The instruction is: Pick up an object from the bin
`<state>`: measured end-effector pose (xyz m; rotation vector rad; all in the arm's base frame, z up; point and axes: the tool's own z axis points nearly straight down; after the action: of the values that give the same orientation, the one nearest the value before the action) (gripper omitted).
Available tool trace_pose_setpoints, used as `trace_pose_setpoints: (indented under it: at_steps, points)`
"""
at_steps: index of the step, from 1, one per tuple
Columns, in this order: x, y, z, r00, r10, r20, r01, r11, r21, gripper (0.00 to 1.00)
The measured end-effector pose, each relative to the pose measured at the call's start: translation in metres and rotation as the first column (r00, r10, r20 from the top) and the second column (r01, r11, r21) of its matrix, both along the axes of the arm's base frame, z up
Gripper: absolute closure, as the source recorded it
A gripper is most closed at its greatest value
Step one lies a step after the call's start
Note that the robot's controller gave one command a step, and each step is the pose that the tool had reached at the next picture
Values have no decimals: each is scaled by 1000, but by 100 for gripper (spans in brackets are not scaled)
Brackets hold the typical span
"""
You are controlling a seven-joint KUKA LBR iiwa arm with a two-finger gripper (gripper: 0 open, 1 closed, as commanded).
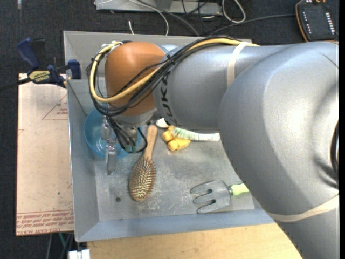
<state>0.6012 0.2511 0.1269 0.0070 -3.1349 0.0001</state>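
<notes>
My gripper [110,156] reaches down at the left side of the bin, one thin finger showing beside the rim of a blue translucent bowl [95,136]. The bowl lies against the bin's left wall, partly hidden by the wrist. Just right of the gripper a wooden hairbrush [143,174] lies with its bristle head toward the front and its handle pointing back under the arm. Nothing shows between the fingers.
A yellow toy piece [175,139] beside a brush with pale green-white bristles lies in the middle under the arm. A grey garden hand fork [212,195] with a green handle rests at the front right. The arm covers the bin's back and right.
</notes>
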Motion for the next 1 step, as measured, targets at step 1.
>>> trace_pose_setpoints:
  at_steps: [1]
  points:
    - [3,-1,5,1000,-5,7,5,1000,2,0]
